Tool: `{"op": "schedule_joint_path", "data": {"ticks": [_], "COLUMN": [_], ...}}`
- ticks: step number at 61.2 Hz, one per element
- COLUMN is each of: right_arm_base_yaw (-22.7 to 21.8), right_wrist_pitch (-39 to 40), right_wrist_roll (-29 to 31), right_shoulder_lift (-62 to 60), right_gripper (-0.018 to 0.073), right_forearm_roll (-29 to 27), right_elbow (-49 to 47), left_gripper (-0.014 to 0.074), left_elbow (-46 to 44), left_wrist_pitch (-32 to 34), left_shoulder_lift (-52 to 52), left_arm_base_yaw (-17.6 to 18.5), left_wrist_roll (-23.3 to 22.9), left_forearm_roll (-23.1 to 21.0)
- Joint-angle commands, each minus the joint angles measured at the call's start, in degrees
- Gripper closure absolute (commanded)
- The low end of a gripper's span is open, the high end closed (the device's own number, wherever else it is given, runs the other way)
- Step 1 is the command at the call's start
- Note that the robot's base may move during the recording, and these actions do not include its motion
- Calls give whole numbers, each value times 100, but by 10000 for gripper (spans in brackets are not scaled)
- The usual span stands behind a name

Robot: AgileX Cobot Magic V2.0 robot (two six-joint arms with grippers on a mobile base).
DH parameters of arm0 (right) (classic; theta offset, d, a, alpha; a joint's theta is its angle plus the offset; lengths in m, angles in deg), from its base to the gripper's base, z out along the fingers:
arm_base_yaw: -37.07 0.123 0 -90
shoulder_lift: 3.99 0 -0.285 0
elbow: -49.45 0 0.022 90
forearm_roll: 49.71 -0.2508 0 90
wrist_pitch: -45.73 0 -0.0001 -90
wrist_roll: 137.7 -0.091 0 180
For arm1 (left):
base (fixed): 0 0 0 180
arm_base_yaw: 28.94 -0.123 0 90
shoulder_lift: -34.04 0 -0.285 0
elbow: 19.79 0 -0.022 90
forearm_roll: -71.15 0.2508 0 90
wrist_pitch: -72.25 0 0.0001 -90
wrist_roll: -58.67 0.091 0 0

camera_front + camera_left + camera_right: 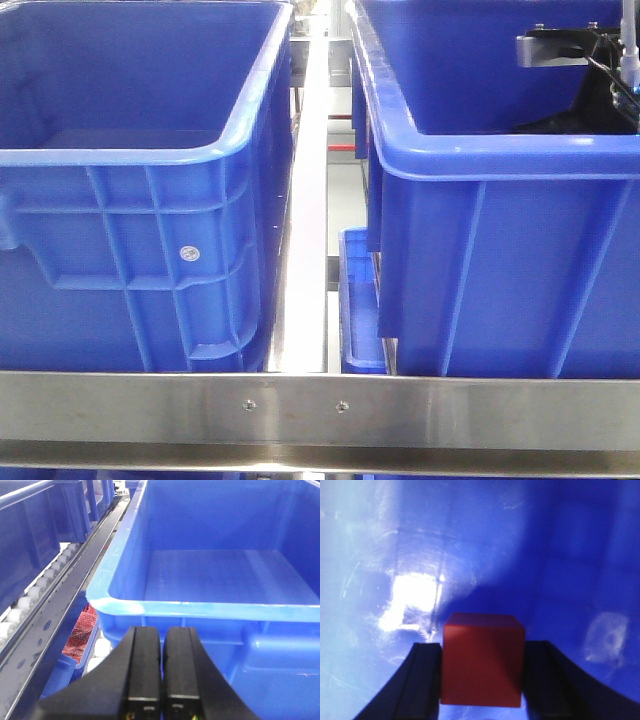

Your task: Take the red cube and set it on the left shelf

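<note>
Red cube [482, 660] sits between the right gripper [482, 680] fingers, both touching its sides: gripped, inside the right crate [500, 160] against blue plastic (lifted or resting, cannot tell). Pick looks done; placing on the shelf [320, 408] remains. Left gripper [161, 680] is closed and empty, near the left crate [200, 611]. Front view hides the cube; the right arm [580, 60] is cut off.

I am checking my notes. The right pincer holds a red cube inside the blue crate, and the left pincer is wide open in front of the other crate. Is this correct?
One detail is wrong. The left pincer is shut, its two black fingers pressed together, as the left wrist view shows. The rest stands: the right pincer holds the red cube inside the blue crate.
</note>
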Motion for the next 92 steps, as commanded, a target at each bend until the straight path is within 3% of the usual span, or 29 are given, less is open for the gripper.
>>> {"op": "schedule_joint_path", "data": {"ticks": [1, 5, 22, 29, 42, 48, 60, 74, 92], "right_arm_base_yaw": [8, 8, 8, 8, 8, 8, 8, 8, 8], "right_wrist_pitch": [241, 214, 190, 190, 171, 164, 594, 1194, 1213], "right_wrist_roll": [44, 44, 44, 44, 44, 44, 44, 44, 44], "right_shoulder_lift": [-231, -237, -645, -1163, -2283, -2815, -4254, -6175, -8403], "right_gripper": [-21, -74, -48, 67, 403, 510, 503, 503, 503], "right_forearm_roll": [27, 27, 32, 32, 32, 32, 32, 26, 26], "right_elbow": [-215, -215, -222, -222, -205, -165, 847, 2838, 4300], "left_gripper": [495, 495, 495, 495, 495, 495, 495, 495, 495], "left_elbow": [132, 132, 132, 132, 132, 132, 132, 132, 132], "left_wrist_pitch": [498, 498, 498, 498, 498, 498, 498, 498, 498], "left_shoulder_lift": [-82, -82, -82, -82, -82, -82, -82, -82, -82], "left_arm_base_yaw": [7, 7, 7, 7, 7, 7, 7, 7, 7], "left_wrist_roll": [-5, -5, -5, -5, -5, -5, -5, -5, -5], "left_forearm_roll": [-26, -26, -26, -26, -26, -26, -26, -26, -26]}}
